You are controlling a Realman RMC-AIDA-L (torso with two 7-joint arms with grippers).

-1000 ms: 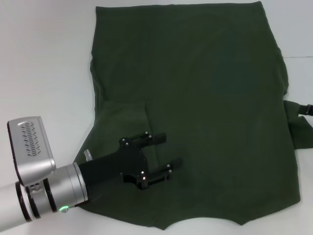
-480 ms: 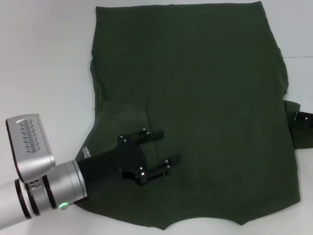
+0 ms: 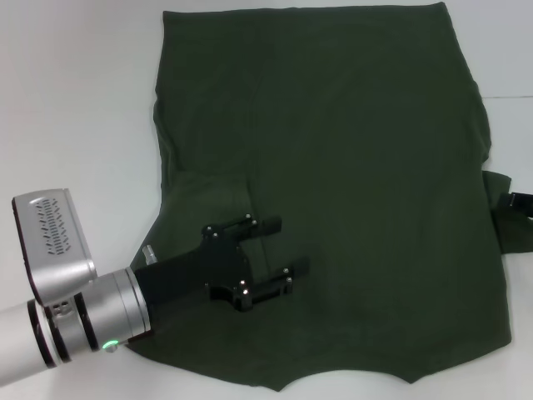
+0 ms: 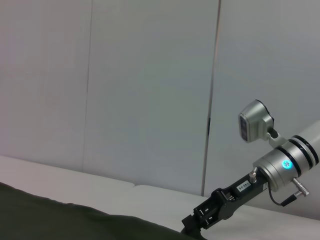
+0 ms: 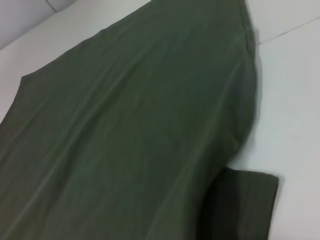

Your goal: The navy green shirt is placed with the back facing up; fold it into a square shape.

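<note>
Left gripper (image 3: 279, 246) over shirt (image 3: 358, 167); right gripper (image 3: 520, 200) apparently at its right edge.

My head camera looks steeply down; my left wrist camera sits low, facing a wall; my right, seemingly close, shares the shirt (image 3: 333, 167).

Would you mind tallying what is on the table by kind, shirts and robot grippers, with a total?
Shirts: 1, the navy green shirt, spread flat.
Grippers: 2, the left gripper open over the shirt, the right gripper barely showing at the shirt's right sleeve.
Total: 3
</note>
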